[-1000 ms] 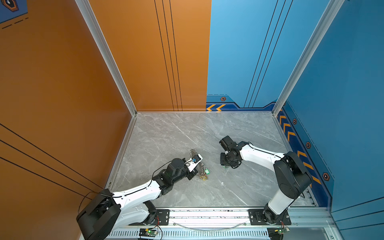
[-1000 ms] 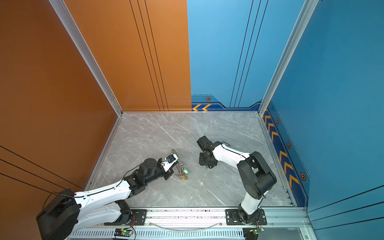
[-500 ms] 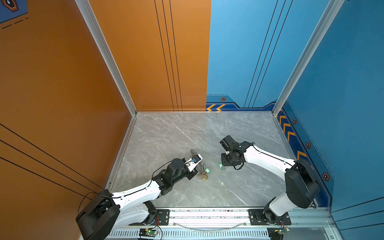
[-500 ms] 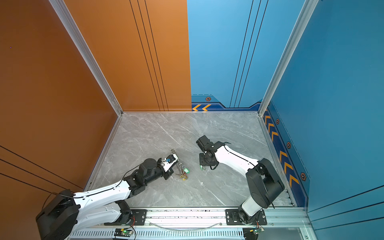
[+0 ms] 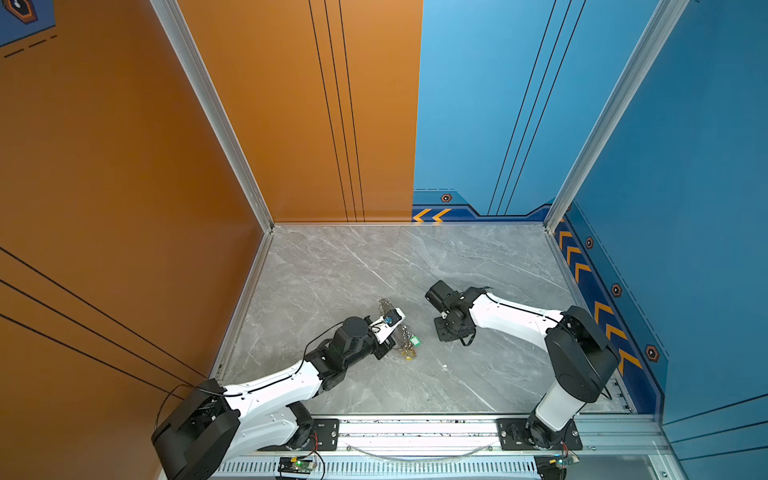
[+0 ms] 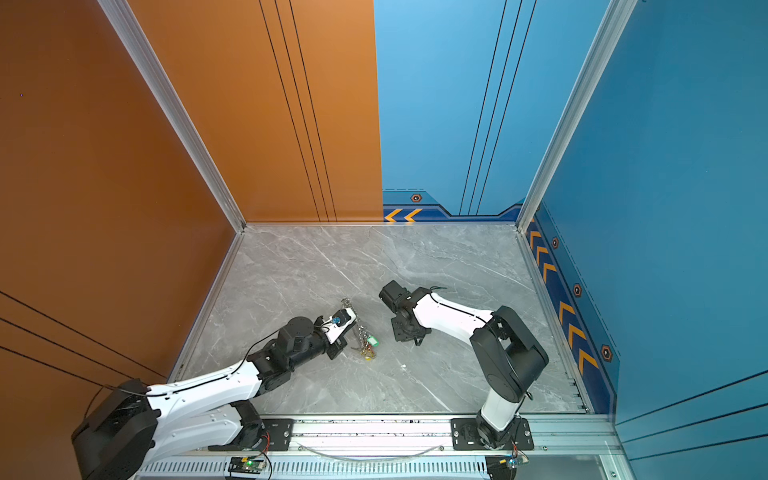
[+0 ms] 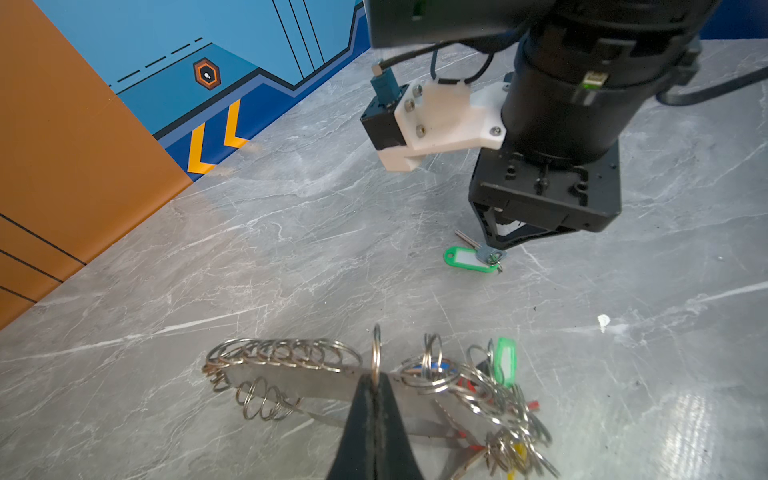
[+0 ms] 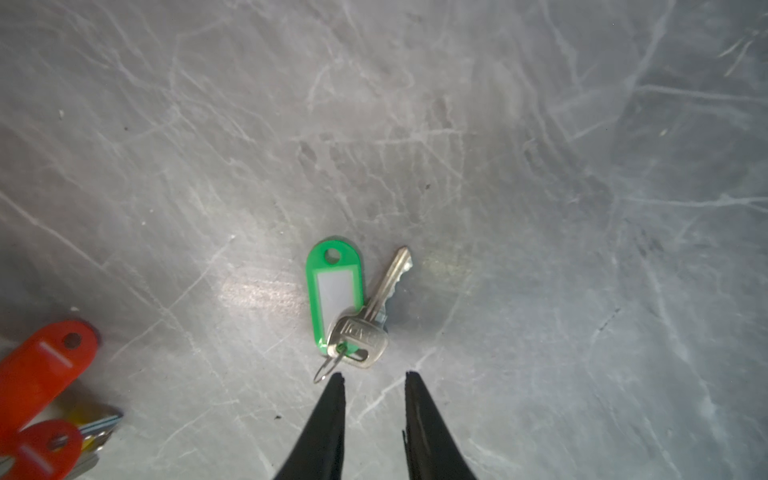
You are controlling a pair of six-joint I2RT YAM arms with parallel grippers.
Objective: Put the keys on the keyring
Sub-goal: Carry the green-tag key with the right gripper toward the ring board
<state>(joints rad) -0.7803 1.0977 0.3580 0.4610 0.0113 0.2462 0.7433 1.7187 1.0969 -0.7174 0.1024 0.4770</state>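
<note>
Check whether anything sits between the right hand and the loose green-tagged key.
Nothing visible does. In the right wrist view the right hand is open, its tips just short of the green-tagged key, with only bare table between. The red-tagged keys lie well aside.

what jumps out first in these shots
A lone green-tagged key lies flat on the grey marble table, just ahead of the parted tips of the right gripper. Nearby, the left gripper is shut on the keyring, a bristle of silver rings with other tagged keys bunched at one end.
</note>
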